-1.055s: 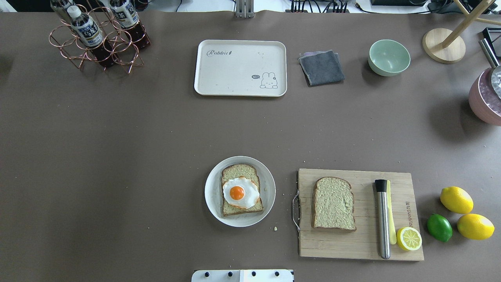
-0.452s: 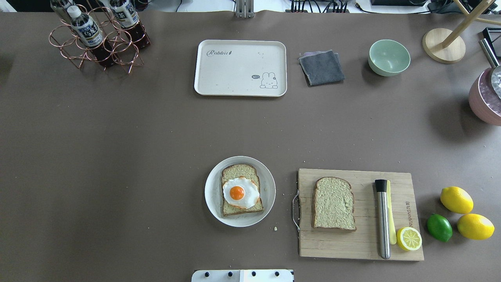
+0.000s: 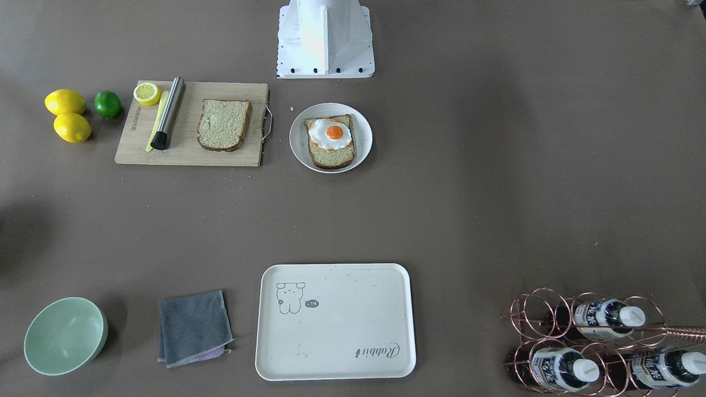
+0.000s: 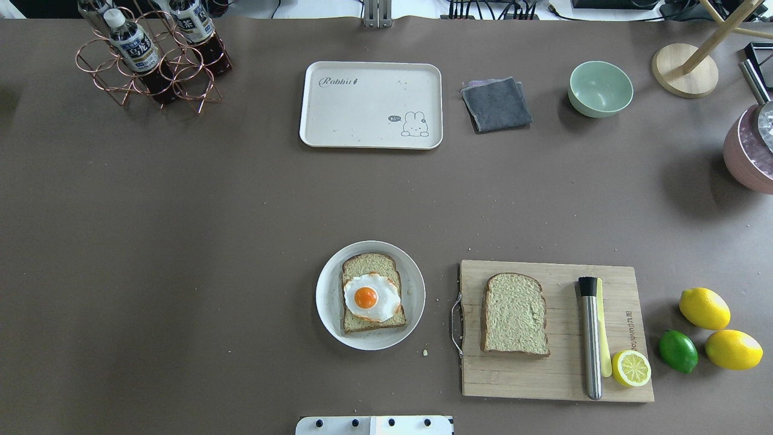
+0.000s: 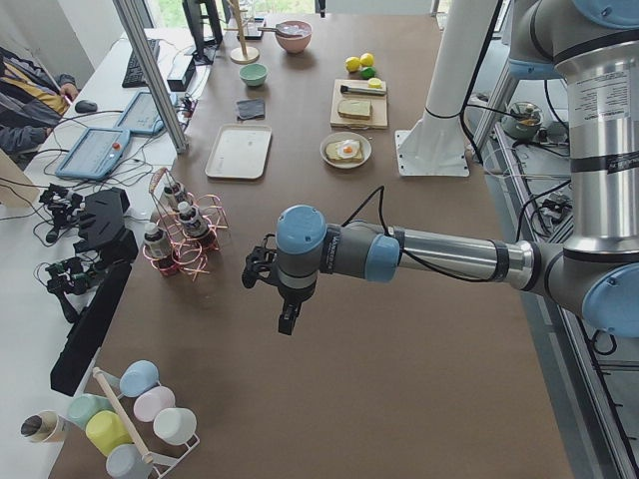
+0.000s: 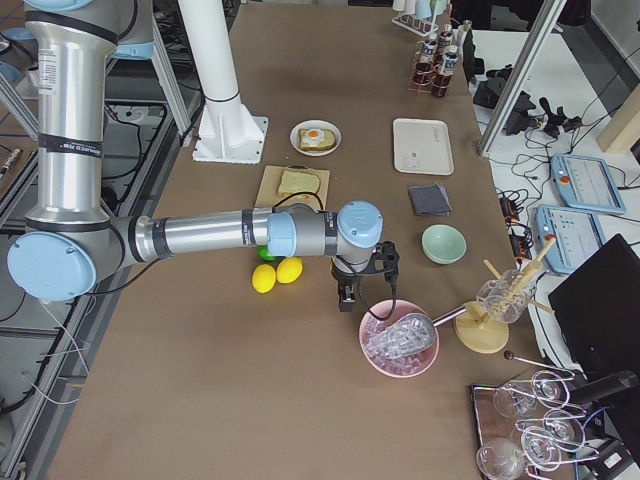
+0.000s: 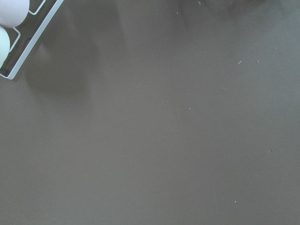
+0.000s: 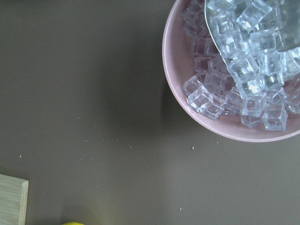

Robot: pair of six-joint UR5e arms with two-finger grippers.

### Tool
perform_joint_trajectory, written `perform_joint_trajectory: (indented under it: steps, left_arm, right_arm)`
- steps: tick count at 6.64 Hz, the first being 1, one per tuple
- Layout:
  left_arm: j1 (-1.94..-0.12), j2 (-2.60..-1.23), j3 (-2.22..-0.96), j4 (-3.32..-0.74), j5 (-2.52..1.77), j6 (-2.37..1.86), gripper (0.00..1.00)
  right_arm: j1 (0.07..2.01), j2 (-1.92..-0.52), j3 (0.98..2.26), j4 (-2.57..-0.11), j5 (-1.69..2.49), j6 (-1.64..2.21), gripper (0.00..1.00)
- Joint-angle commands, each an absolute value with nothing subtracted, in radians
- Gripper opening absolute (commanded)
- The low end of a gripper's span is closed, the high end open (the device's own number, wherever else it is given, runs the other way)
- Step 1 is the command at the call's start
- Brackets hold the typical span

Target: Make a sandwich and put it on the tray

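Note:
One bread slice topped with a fried egg lies on a round white plate. The second bread slice lies apart on the wooden cutting board. The cream tray stands bare at the table's far side. Neither gripper shows in the overhead or front views. My left gripper hangs over bare table at the left end, near the bottle rack. My right gripper hangs beside the pink ice bowl at the right end. I cannot tell whether either is open or shut.
On the board lie a metal muddler and a half lemon; two lemons and a lime sit to its right. At the back are a bottle rack, a grey cloth and a green bowl.

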State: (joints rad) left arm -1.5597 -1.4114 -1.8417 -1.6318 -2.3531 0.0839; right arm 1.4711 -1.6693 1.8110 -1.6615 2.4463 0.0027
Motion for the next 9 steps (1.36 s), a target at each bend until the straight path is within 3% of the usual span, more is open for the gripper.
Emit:
perform_joint_trajectory:
  steps: [1, 4, 7, 9]
  left_arm:
    - [-1.557, -1.408, -1.838, -1.632, -2.353, 0.084, 0.98]
    - [-1.549, -1.402, -1.836, -1.632, -2.355, 0.081, 0.98]
    - [-1.551, -1.404, -1.845, -1.634, -2.355, 0.081, 0.98]
    - [-1.549, -1.408, -1.841, -1.702, -2.353, 0.014, 0.98]
  right_arm:
    - [1.471, -1.669, 1.824, -1.661, 2.448, 0.005, 1.00]
    - [1.390, -1.648, 1.903, -1.660, 2.451, 0.108, 1.00]
    - [1.119, -1.617, 1.908, -1.241, 2.435, 0.671, 1.00]
    - [0.927, -1.498, 1.908, -1.134, 2.340, 1.062, 0.99]
